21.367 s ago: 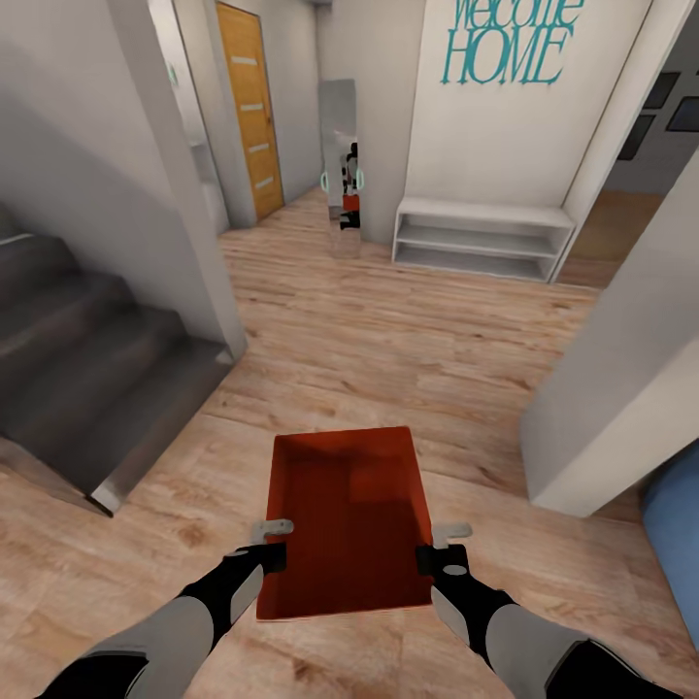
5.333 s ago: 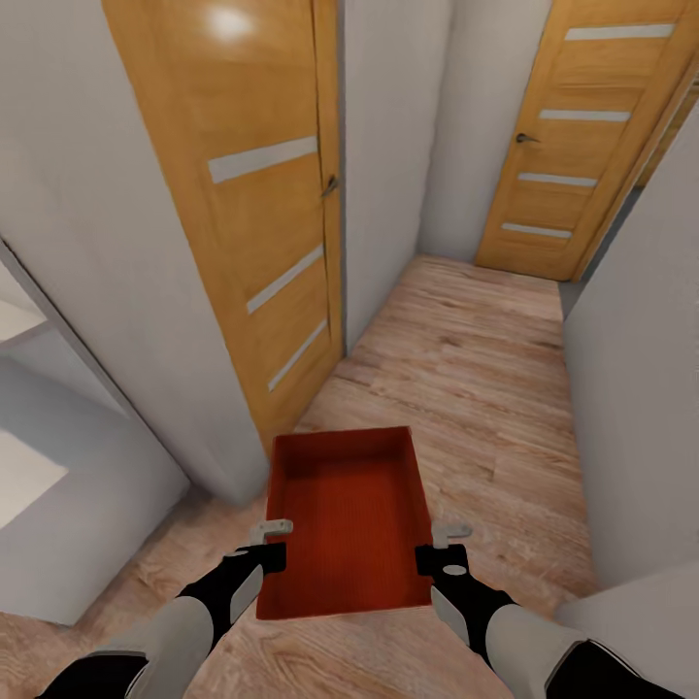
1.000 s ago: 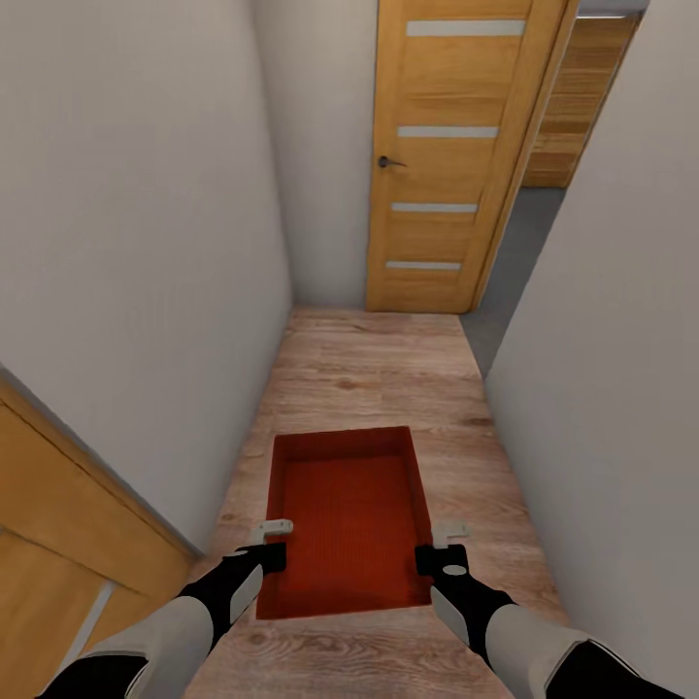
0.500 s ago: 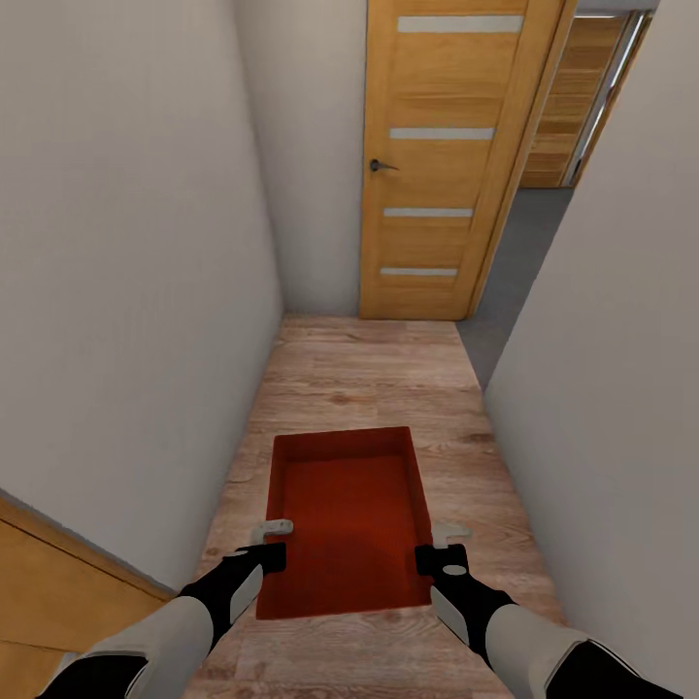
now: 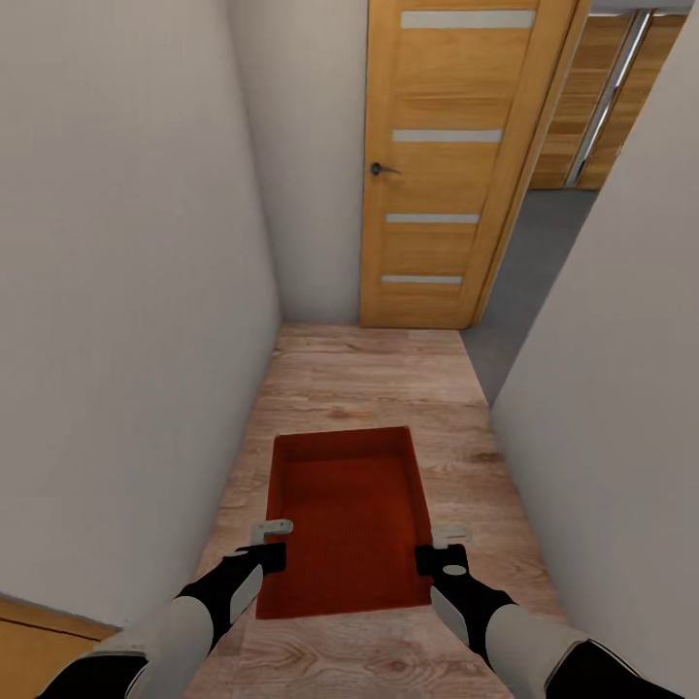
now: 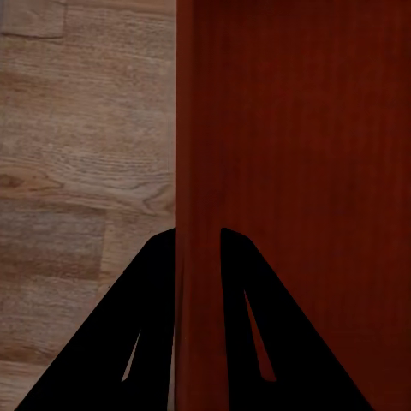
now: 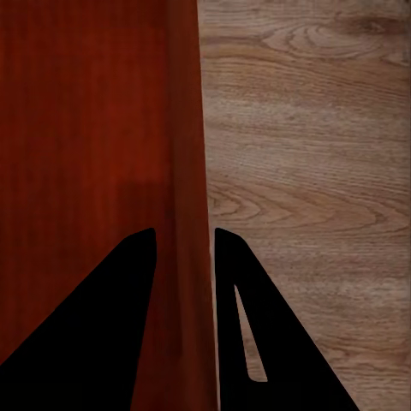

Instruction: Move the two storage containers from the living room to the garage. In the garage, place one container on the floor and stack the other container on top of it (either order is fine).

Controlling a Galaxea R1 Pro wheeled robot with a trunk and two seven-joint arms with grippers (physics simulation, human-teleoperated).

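I carry one orange-red storage container (image 5: 348,519), open side up, level in front of me above the light wood-plank hallway floor. My left gripper (image 5: 273,545) is shut on its left wall (image 6: 199,171), one finger inside and one outside. On the opposite wall (image 7: 184,154) my right gripper (image 5: 434,548) is shut in the same way. The ribbed inside of the bin is empty. At the upper right, past the hallway, a strip of dark grey floor (image 5: 529,277) and honey-coloured horizontal planks (image 5: 631,87) of the garage show.
A narrow hallway runs ahead between a white wall (image 5: 126,291) on the left and another white wall (image 5: 621,369) on the right. A closed wooden door (image 5: 442,165) with pale horizontal strips ends the hallway. The opening to the grey floor lies right of that door.
The view has moved on along the hallway and the orange door at the lower left has nearly slid out of sight. Both grippers hold the container exactly as before.
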